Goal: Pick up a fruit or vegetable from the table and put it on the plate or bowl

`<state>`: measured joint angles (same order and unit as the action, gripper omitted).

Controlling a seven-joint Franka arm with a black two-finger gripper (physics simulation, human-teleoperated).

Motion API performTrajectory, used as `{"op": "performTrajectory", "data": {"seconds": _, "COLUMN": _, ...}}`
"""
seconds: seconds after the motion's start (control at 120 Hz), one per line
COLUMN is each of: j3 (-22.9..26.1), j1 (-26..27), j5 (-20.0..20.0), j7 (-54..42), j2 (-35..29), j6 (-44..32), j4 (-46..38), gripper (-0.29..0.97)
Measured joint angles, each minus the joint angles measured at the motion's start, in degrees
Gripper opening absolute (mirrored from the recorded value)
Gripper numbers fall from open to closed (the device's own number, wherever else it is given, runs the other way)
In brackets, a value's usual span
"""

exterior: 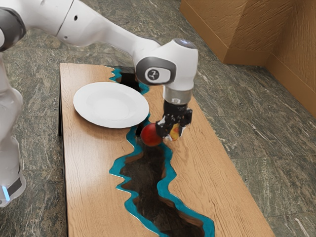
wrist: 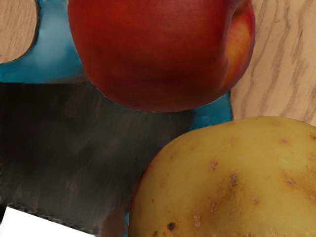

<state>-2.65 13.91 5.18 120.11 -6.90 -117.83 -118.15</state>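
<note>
A yellow-brown speckled potato (wrist: 232, 182) lies right under my hand, and it appears as a yellowish lump (exterior: 174, 132) between the black fingers. My gripper (exterior: 173, 131) is low over the table's middle, with both fingers against the potato's sides, shut on it. A red peach-like fruit (exterior: 150, 135) (wrist: 158, 49) sits touching or almost touching the potato, on the exterior view's left of the gripper, at the edge of the blue river strip. The white plate (exterior: 111, 104) lies empty farther to the left and back; a corner of its rim (wrist: 15, 223) shows beyond the dark inlay.
The wooden table (exterior: 217, 177) has a dark inlay (exterior: 148, 182) edged in blue resin running along its middle. The arm's white links (exterior: 98, 29) pass above the plate's far side. Stone floor surrounds the table, and wooden boxes (exterior: 247, 29) stand at the back right.
</note>
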Motion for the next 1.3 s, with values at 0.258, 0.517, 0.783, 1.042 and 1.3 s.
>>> {"op": "performTrajectory", "data": {"seconds": 0.258, "j3": -0.1, "j1": -8.8, "j5": -4.5, "j7": 0.2, "j2": -9.4, "j6": 1.9, "j4": -4.0, "gripper": 0.17}}
{"op": "performTrajectory", "data": {"seconds": 0.517, "j3": 1.1, "j1": -20.5, "j5": -3.3, "j7": 0.4, "j2": -19.4, "j6": 3.0, "j4": -12.8, "gripper": 0.16}}
{"op": "performTrajectory", "data": {"seconds": 0.783, "j3": 1.1, "j1": -29.5, "j5": 0.3, "j7": -1.2, "j2": -17.0, "j6": 3.7, "j4": -12.9, "gripper": 0.15}}
{"op": "performTrajectory", "data": {"seconds": 1.042, "j3": 1.1, "j1": -32.9, "j5": 2.9, "j7": -3.9, "j2": -16.0, "j6": 4.0, "j4": -12.9, "gripper": 0.21}}
{"op": "performTrajectory", "data": {"seconds": 1.3, "j3": 1.6, "j1": -32.4, "j5": 3.0, "j7": -6.3, "j2": -16.4, "j6": 3.9, "j4": -12.7, "gripper": 0.60}}
